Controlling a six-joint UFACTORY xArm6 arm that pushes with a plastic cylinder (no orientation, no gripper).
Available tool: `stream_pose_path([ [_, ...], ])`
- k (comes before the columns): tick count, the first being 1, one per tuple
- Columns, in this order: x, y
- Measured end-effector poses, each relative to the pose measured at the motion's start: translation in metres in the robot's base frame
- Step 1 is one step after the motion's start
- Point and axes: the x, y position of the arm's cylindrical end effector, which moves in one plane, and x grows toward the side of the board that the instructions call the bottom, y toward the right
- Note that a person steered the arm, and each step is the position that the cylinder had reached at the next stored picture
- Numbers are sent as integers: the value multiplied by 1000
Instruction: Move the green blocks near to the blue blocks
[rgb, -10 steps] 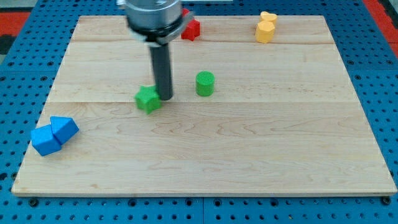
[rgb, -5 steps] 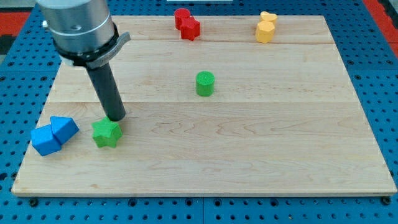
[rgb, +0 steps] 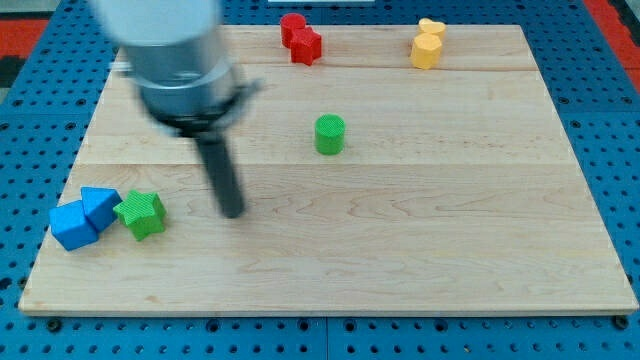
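A green star-shaped block (rgb: 141, 214) lies at the view's lower left, touching the right side of two blue blocks (rgb: 85, 216) that sit together near the board's left edge. A green cylinder (rgb: 330, 134) stands apart near the board's middle. My tip (rgb: 233, 211) is on the board to the right of the green star block, with a clear gap between them, and to the lower left of the green cylinder. The rod above it is blurred.
Two red blocks (rgb: 300, 38) sit together at the view's top centre. Two yellow blocks (rgb: 428, 44) sit together at the top right. The wooden board (rgb: 400, 240) rests on a blue pegboard surface.
The green star block has slid down and left from mid-board until it touches the blue blocks. My tip followed it, then moved right, away from it. The green cylinder has not moved.
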Motion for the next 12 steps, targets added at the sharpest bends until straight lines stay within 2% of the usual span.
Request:
stream_pose_path([
  [1,-28,110],
  [2,-81,147],
  [3,-113,130],
  [5,-51,-24],
  [7,-103,9],
  [8,-122,-41],
  [10,-38,-120],
  [11,-25,-145],
  [12,-45,-84],
])
